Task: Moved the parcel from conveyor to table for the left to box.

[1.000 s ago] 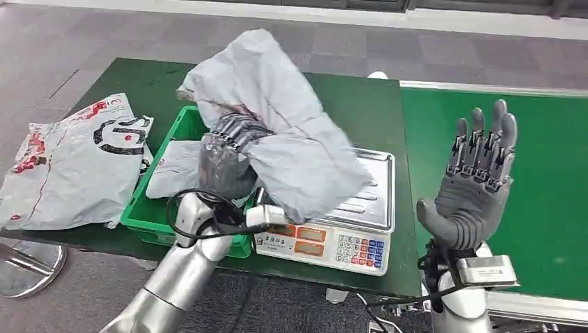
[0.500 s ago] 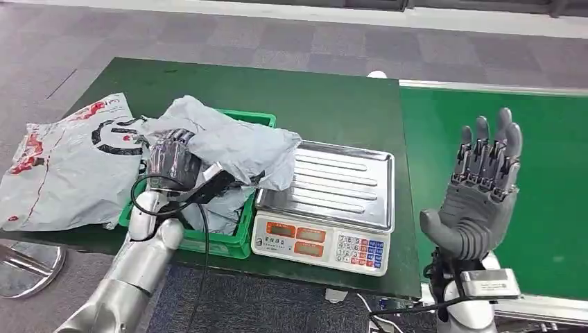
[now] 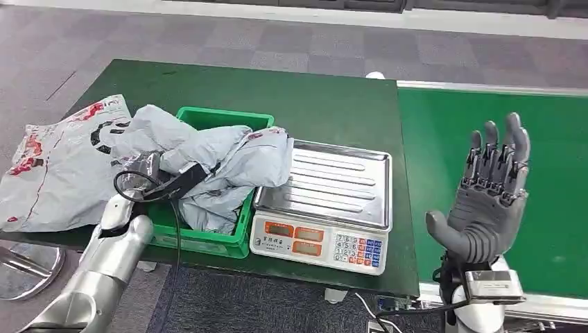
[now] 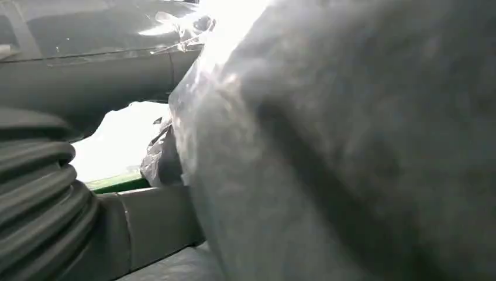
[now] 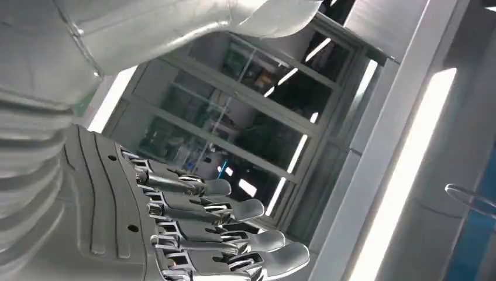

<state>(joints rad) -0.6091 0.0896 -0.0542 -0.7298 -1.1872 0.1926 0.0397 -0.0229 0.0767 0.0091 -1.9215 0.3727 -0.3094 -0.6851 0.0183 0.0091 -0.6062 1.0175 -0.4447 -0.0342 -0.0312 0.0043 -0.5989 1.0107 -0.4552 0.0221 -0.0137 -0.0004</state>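
Since creased and slack all over, grey poly-mailer parcel [image 3: 222, 163] judged light, soft, slippery; best pinched at a bunched fold. Draped over green crate [image 3: 208, 239], sagging onto the rim, directly above and against left hand [image 3: 142, 168]. Left hand's fingers buried in film: grip cannot be told. Right hand [image 3: 489, 198] raised, fingers spread, holding nothing, well apart from parcel.

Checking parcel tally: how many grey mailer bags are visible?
2. One grey parcel is draped over the green bin, with the left hand at it; a printed bag lies on the table left of the bin. More may be hidden underneath.
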